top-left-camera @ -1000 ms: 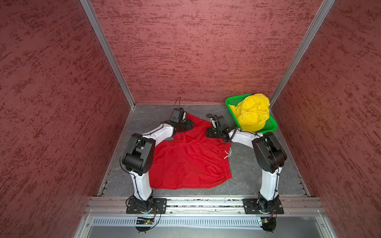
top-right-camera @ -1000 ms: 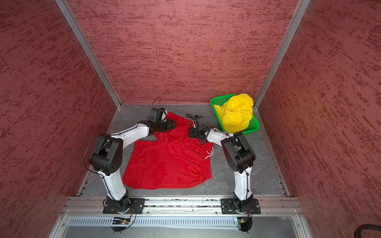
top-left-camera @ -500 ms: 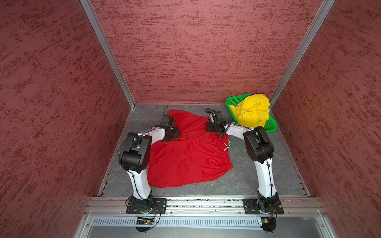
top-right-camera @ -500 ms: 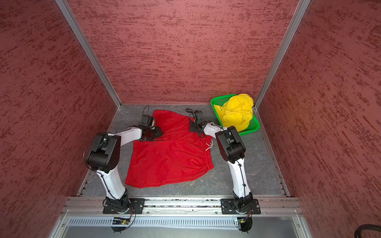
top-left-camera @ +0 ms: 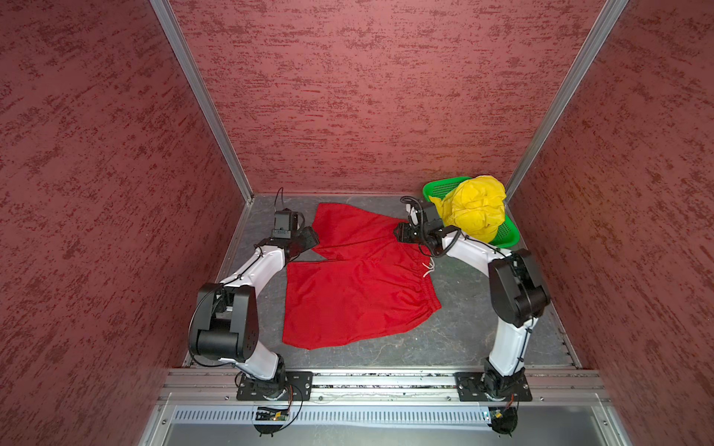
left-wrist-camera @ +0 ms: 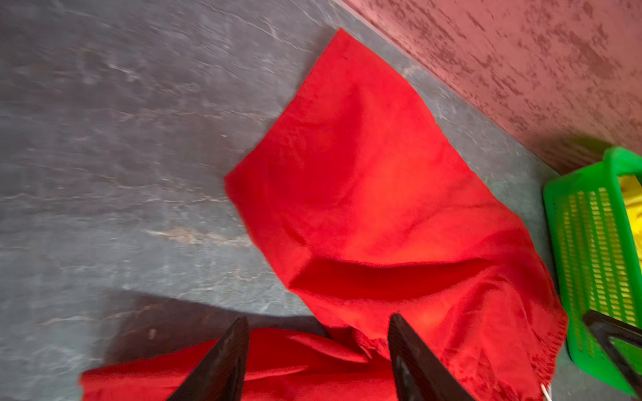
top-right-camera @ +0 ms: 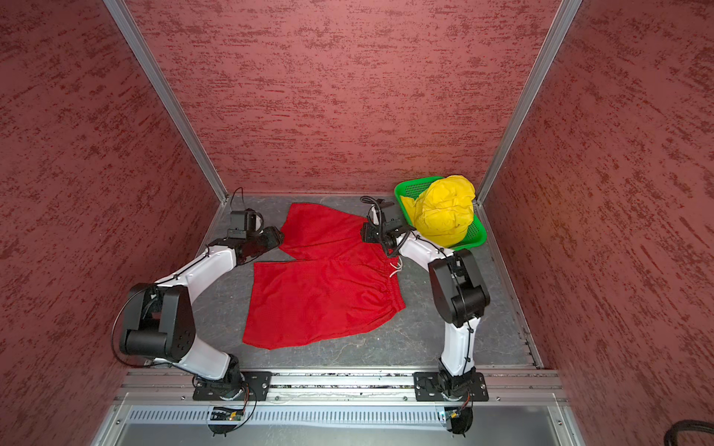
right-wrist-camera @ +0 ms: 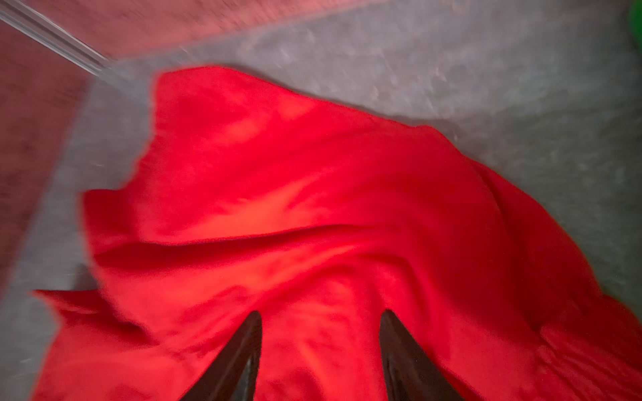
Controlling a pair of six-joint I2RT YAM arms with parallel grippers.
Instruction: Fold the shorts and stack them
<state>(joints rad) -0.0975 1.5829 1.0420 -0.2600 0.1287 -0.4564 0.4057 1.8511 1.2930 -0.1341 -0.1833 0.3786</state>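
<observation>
**Position.** The red shorts (top-left-camera: 355, 285) lie spread on the tabletop (top-left-camera: 463, 332), unfolded, with the waistband toward the right arm and the leg hems toward the left. The yellow shorts (top-left-camera: 475, 208) are heaped in the green basket (top-left-camera: 438, 189) at the far right corner, mounded above its rim.

**Pincers.** The left pincer (left-wrist-camera: 318, 317) hovers at the hem side of the far leg, jaws well apart and holding nothing. The right pincer (right-wrist-camera: 319, 312) is at the waistband end of the same leg, jaws also apart. No cloth appears pinched, though that wrist view is blurred.

**Hazards noted.**
- A raised ridge runs across the far leg. If it is not smoothed, it is likely to be folded in as a crease.
- The cloth is thin and double-layered. A shallow pinch may lift the top layer only, and the fold would then open up.
- The white drawstring (top-left-camera: 427, 268) trails loose off the waistband and could snag a finger or end up outside the fold.
- The right arm works just beside the basket — a wide swing could topple the yellow heap.
- The garment lies askew, so uneven lifts by the two arms would give a crooked fold.
</observation>
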